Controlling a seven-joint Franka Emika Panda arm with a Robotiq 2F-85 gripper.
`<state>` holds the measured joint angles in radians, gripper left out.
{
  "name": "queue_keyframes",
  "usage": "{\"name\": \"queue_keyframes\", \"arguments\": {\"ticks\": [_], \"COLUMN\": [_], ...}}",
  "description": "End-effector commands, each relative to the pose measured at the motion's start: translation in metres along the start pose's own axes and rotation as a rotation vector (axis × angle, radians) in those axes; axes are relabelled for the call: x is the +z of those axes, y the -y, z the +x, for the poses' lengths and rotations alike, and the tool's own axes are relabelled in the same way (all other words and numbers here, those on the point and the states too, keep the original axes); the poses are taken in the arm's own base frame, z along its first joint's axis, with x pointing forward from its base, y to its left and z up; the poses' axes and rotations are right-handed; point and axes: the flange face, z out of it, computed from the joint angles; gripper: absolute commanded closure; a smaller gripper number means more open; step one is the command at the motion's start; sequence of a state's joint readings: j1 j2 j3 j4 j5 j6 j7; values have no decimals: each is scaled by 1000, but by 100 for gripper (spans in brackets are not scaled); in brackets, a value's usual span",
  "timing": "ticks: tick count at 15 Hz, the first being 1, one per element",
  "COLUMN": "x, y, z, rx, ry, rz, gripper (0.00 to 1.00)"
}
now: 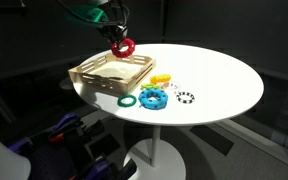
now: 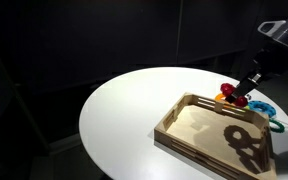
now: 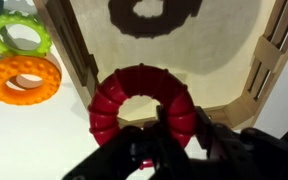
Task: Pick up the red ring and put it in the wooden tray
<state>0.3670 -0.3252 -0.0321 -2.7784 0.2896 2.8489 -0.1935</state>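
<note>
Aloft, jaws pinch the red ring (image 1: 123, 46) (shadow (image 3: 159, 15) inside) above the wooden tray (image 1: 94, 80).

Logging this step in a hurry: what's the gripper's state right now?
Gripper: closed on the red ring, holding it above the edge of the wooden tray.

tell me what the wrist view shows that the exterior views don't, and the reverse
Only the wrist view: a close look at the gripper shut on the red ring, with the ring's ribbed surface visible. Only an exterior view: the whole round white table, the blue toothed ring and a small black-and-white ring beside it. Shared: the red ring held above the edge of the wooden tray, casting its shadow on the tray floor.
</note>
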Motion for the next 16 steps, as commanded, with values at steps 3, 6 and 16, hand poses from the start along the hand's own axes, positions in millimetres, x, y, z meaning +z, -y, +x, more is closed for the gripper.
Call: {"name": "queue_keyframes", "arguments": {"ticks": [3, 6, 16], "x": [-5, -10, -24], "y": [-6, -10, -14], "z": [-6, -6, -5], "rx": [2, -5, -22], "ry": [98, 137, 149], "rz": [-8, -37, -38], "gripper": [89, 89, 70]}}
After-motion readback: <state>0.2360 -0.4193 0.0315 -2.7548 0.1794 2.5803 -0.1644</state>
